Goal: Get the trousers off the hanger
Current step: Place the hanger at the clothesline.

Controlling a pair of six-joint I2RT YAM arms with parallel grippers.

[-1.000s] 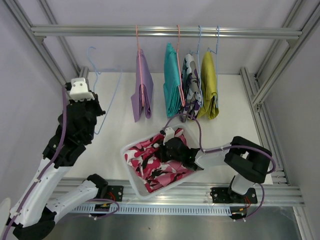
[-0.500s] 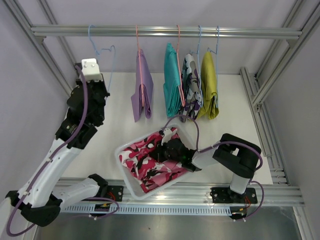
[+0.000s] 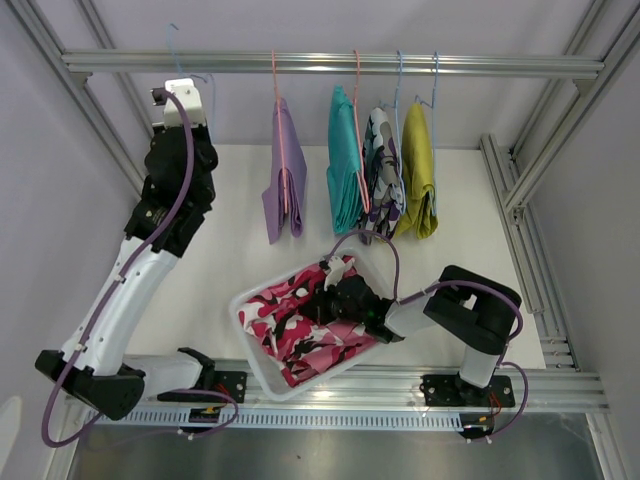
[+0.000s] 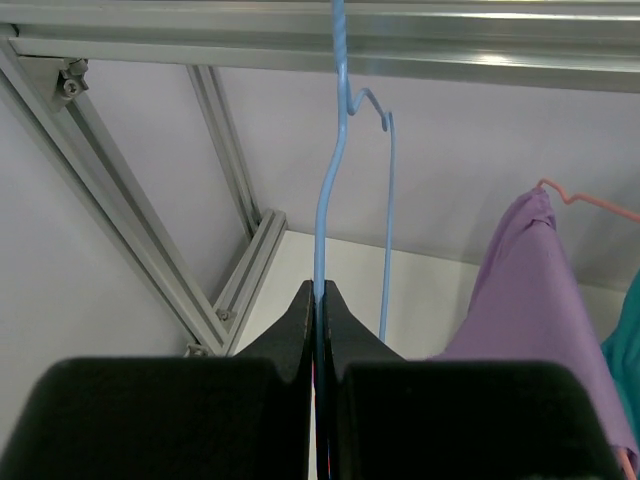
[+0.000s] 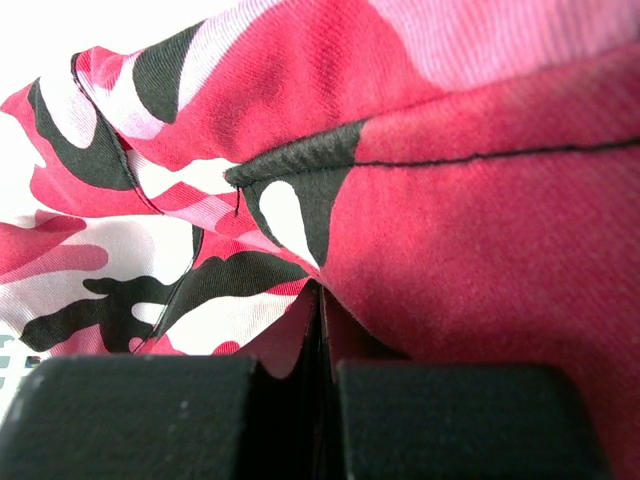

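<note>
Left gripper [image 4: 320, 292] stood high at the far left. Its two black fingers were pressed tight on the shank of a pale blue wire hanger [image 4: 324, 210]. The wire ran straight up to the aluminium hanging rail [image 3: 330, 64].

Right gripper [image 5: 320, 300] sat low inside a white plastic basket [image 3: 243, 318], fingers closed together on a fold of the red, white and black camouflage cloth trousers [image 3: 300, 335]. That pair lay crumpled in the basket, filling most of it.

Four more pairs hung folded from the rail, to the right of the left gripper and well apart from the right one:
- lilac cloth trousers [image 3: 284, 185], nearest the left gripper
- teal cloth trousers [image 3: 344, 175]
- purple, black and white camouflage trousers [image 3: 384, 170]
- mustard yellow cloth trousers [image 3: 417, 170]

The lilac and teal pairs were on pink wire hangers [image 3: 277, 90].

The basket rested on a white tabletop [image 3: 230, 240], inside an aluminium frame with pale walls behind.

The blue hanger's hook was cut off at the top of the left wrist view, so I could not tell whether it sat over the rail. Cloth filled the right wrist view and hid the basket there. The purple camouflage pair was squeezed between its neighbours but mostly in view.
</note>
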